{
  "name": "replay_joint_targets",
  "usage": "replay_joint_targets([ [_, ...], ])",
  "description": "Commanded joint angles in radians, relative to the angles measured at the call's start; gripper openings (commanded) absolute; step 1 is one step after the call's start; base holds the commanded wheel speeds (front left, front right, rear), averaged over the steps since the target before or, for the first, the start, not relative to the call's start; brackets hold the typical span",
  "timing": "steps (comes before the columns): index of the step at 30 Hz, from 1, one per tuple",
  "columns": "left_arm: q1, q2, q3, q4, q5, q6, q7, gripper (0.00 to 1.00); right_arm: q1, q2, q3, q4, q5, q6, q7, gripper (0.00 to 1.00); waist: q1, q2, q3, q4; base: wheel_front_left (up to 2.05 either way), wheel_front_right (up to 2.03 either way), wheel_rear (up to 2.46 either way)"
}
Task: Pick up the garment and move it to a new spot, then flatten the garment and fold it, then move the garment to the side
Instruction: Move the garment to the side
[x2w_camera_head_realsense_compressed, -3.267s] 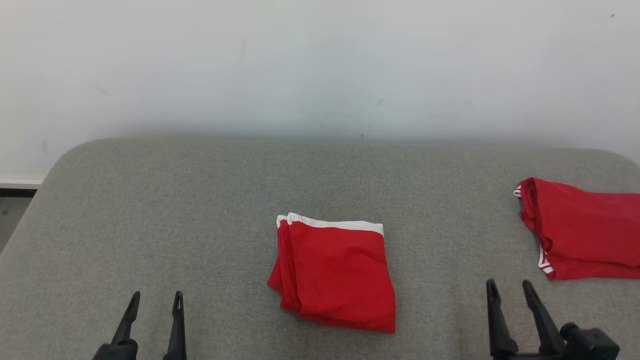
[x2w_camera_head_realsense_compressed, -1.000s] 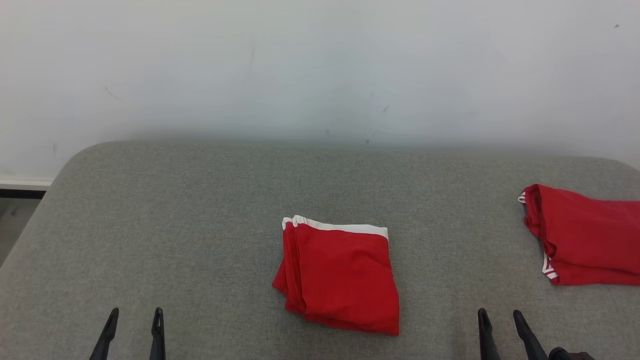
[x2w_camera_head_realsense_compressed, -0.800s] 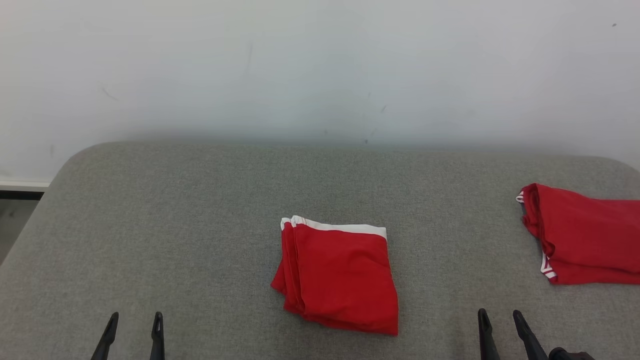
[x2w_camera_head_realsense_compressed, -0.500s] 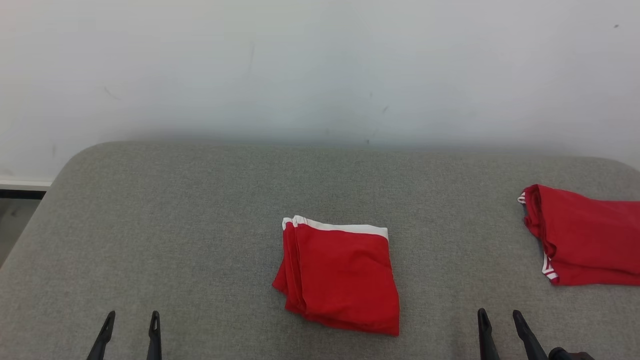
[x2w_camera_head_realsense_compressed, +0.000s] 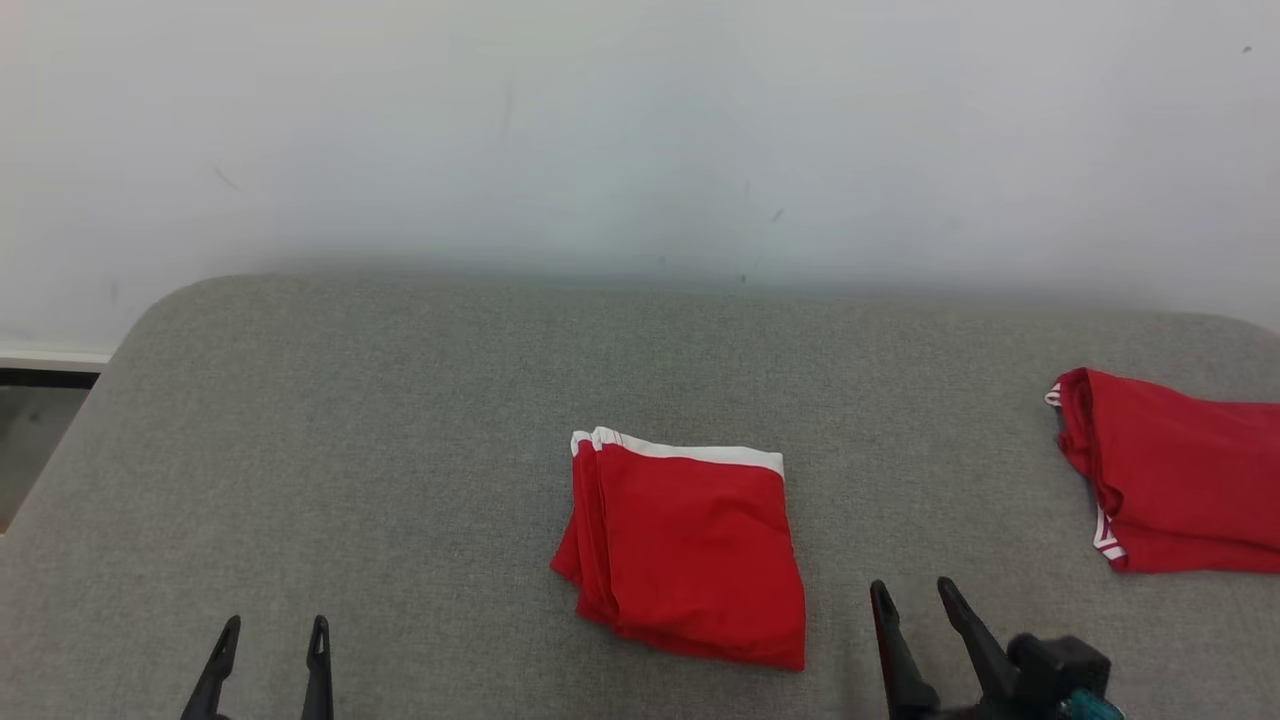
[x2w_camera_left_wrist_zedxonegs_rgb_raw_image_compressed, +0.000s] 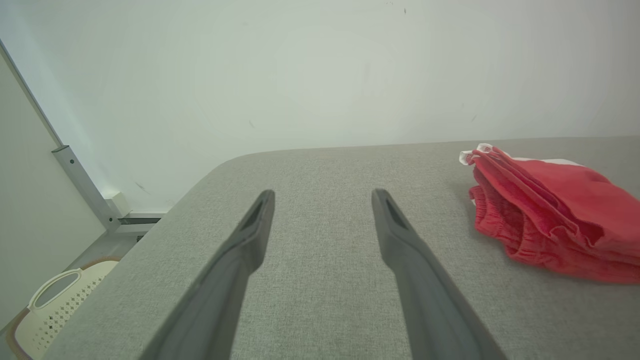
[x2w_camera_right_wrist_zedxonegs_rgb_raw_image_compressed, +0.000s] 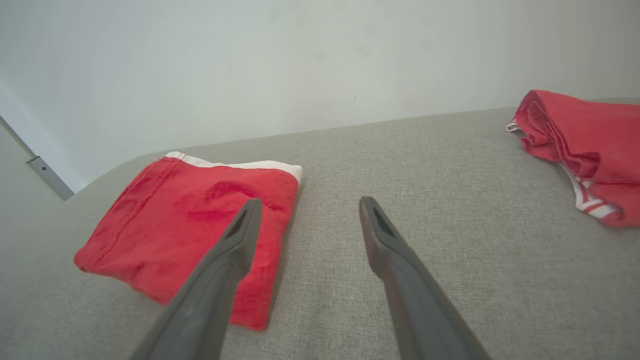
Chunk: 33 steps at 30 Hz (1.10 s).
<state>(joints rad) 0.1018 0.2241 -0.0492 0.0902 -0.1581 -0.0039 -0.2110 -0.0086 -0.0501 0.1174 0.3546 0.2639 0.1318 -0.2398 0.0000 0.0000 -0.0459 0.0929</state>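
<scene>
A folded red garment (x2w_camera_head_realsense_compressed: 690, 550) with a white band along its far edge lies in the middle of the grey padded table (x2w_camera_head_realsense_compressed: 400, 420). It also appears in the left wrist view as the garment (x2w_camera_left_wrist_zedxonegs_rgb_raw_image_compressed: 550, 210) and in the right wrist view as the garment (x2w_camera_right_wrist_zedxonegs_rgb_raw_image_compressed: 190, 220). My right gripper (x2w_camera_head_realsense_compressed: 912, 594) stands open just right of its near right corner, and in its own view as the gripper (x2w_camera_right_wrist_zedxonegs_rgb_raw_image_compressed: 306, 205) the left finger overlaps the cloth's edge. My left gripper (x2w_camera_head_realsense_compressed: 274, 630) is open at the lower left, far from the cloth, and empty in its own view as the gripper (x2w_camera_left_wrist_zedxonegs_rgb_raw_image_compressed: 322, 196).
A second red garment (x2w_camera_head_realsense_compressed: 1180, 470) with white trim lies loosely folded at the table's right edge, seen again as the second garment (x2w_camera_right_wrist_zedxonegs_rgb_raw_image_compressed: 585, 145). A white wall (x2w_camera_head_realsense_compressed: 640, 130) runs behind the table. A pale perforated basket (x2w_camera_left_wrist_zedxonegs_rgb_raw_image_compressed: 55, 300) sits on the floor past the left edge.
My right gripper has moved left and forward toward the folded garment's near right corner. The left gripper has stayed put, and the garments have not moved.
</scene>
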Motion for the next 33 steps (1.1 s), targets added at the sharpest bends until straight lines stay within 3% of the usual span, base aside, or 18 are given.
replay_joint_targets([
  [1,-0.013,-0.003,-0.002,0.004,0.000,0.000,-0.005,1.00,-0.037,-0.001,0.011,0.024,0.015,-0.002,0.006,1.00,0.0000,0.0000,0.004,0.007,0.00,0.00,0.00],
  [11,-0.051,-0.012,-0.035,0.025,-0.002,-0.010,-0.010,1.00,-0.322,-0.001,0.098,0.382,0.104,-0.002,0.083,1.00,0.0000,0.0000,0.027,0.080,0.00,0.00,0.00],
  [19,-0.103,-0.029,-0.070,0.064,-0.007,-0.029,-0.027,1.00,-0.501,0.000,0.083,0.696,0.211,-0.002,0.109,1.00,0.0000,0.0000,0.074,0.143,0.00,0.00,0.00],
  [24,-0.136,-0.042,-0.086,0.095,-0.007,-0.035,-0.038,1.00,-0.549,0.000,0.123,0.788,0.345,-0.002,0.172,1.00,0.0000,0.0000,0.092,0.161,0.00,0.00,0.00],
  [31,-0.168,-0.044,-0.092,0.121,-0.012,-0.038,-0.047,1.00,-0.554,0.006,0.247,0.800,0.505,-0.002,0.237,1.00,0.0000,0.0000,0.096,0.165,0.00,0.00,0.00],
  [33,-0.173,-0.045,-0.092,0.130,-0.014,-0.043,-0.050,1.00,-0.550,0.008,0.283,0.807,0.533,-0.002,0.244,0.20,0.0000,0.0000,0.093,0.166,0.00,0.00,0.00],
])
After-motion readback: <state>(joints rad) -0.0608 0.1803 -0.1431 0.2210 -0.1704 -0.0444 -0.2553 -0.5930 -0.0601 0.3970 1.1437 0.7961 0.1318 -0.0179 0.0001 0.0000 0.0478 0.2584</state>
